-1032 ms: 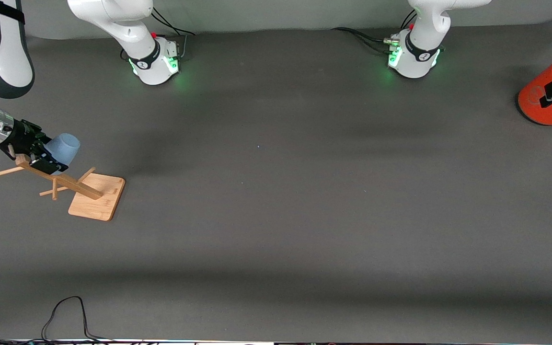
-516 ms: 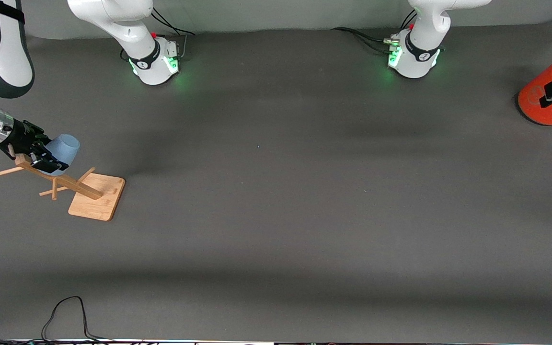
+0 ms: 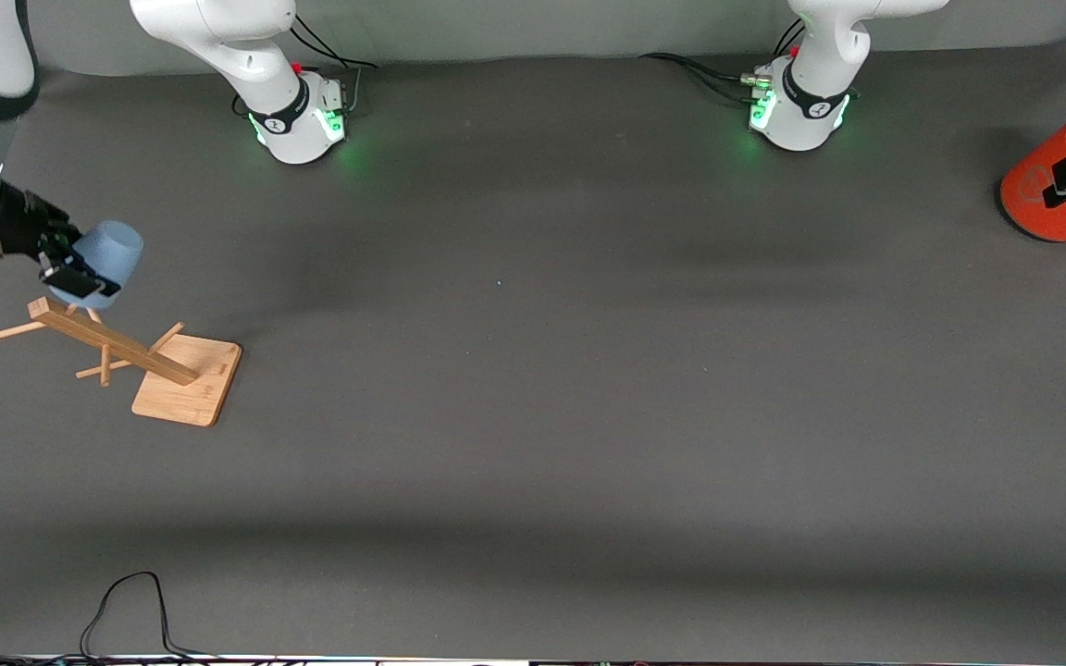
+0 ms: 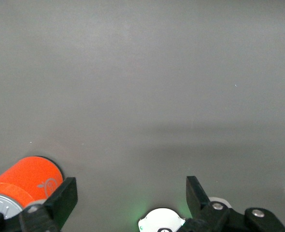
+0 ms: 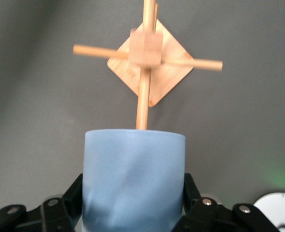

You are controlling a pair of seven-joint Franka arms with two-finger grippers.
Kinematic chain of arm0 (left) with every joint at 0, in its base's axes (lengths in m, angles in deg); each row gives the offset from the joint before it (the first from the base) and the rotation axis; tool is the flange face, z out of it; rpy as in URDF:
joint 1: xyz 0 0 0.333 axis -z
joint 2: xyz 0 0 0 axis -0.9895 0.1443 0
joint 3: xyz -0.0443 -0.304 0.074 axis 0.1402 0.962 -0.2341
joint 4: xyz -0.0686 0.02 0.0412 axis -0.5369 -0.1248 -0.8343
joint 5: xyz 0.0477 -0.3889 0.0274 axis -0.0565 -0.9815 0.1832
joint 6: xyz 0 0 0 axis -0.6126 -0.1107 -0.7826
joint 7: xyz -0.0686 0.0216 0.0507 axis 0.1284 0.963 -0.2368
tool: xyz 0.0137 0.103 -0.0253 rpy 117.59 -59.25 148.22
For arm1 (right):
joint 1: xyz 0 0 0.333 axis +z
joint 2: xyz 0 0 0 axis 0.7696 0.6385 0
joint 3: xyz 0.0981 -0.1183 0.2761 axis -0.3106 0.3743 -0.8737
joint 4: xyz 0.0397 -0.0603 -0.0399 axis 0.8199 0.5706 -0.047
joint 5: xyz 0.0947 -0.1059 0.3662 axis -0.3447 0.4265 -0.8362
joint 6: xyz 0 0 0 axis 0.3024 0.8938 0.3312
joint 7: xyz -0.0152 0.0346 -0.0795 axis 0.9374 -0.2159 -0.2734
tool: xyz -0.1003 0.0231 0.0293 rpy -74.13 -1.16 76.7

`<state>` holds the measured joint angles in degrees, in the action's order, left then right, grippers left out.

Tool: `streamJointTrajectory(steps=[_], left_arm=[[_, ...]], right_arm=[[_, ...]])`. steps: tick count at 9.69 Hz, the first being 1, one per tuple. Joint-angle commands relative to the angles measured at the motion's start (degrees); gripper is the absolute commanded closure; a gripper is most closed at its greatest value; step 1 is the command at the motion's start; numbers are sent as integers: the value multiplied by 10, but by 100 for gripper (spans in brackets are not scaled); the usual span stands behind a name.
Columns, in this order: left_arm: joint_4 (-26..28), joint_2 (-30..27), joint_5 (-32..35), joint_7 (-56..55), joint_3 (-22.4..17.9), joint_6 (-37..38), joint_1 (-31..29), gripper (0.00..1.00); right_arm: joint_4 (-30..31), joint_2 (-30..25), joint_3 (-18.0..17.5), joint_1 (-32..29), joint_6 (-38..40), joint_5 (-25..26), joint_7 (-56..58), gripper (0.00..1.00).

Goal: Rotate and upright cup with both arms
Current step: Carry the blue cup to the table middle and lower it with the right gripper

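My right claw [image 3: 66, 266] is clamped on the cup [image 3: 105, 263] above the wooden rack [image 3: 117, 351]; my left claw [image 4: 128, 203] waits, fingers apart, beside the orange cylinder [image 3: 1056, 185].

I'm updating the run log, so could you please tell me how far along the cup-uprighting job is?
Done: the right end effector is shut on the small pale-blue plastic cup, held clear above the wooden peg rack. In hand: the cup is carried sideways, not yet upright. Left: turning it, setting it upright, and any handover; the left end effector waits open by the large orange cylinder.
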<state>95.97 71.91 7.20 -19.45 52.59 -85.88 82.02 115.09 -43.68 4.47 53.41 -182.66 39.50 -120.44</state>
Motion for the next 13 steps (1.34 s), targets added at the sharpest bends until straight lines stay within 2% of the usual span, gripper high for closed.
streamJointTrajectory(steps=[1, 4, 6, 7, 10, 13], left_arm=[[0, -3, -5, 5, 0, -1, -4, 0], [5, -3, -5, 5, 0, -5, -4, 0], [5, -3, -4, 6, -2, -2, -7, 0], [5, -3, -4, 7, -2, -2, -7, 0], [5, -3, -3, 7, -2, -1, -7, 0], [5, -2, -3, 7, -2, -2, -7, 0]], right_arm=[[7, -39, -1, 58, 26, -9, -95, 57], [6, -39, -1, 202, 21, -10, -308, 58], [-6, 1, -1, 310, -22, -10, -456, 60], [-24, 42, -1, 366, -45, -10, -527, 61], [-163, 207, 0, 487, -52, -8, -735, 61], [-318, 386, 0, 553, -52, -8, -902, 61]])
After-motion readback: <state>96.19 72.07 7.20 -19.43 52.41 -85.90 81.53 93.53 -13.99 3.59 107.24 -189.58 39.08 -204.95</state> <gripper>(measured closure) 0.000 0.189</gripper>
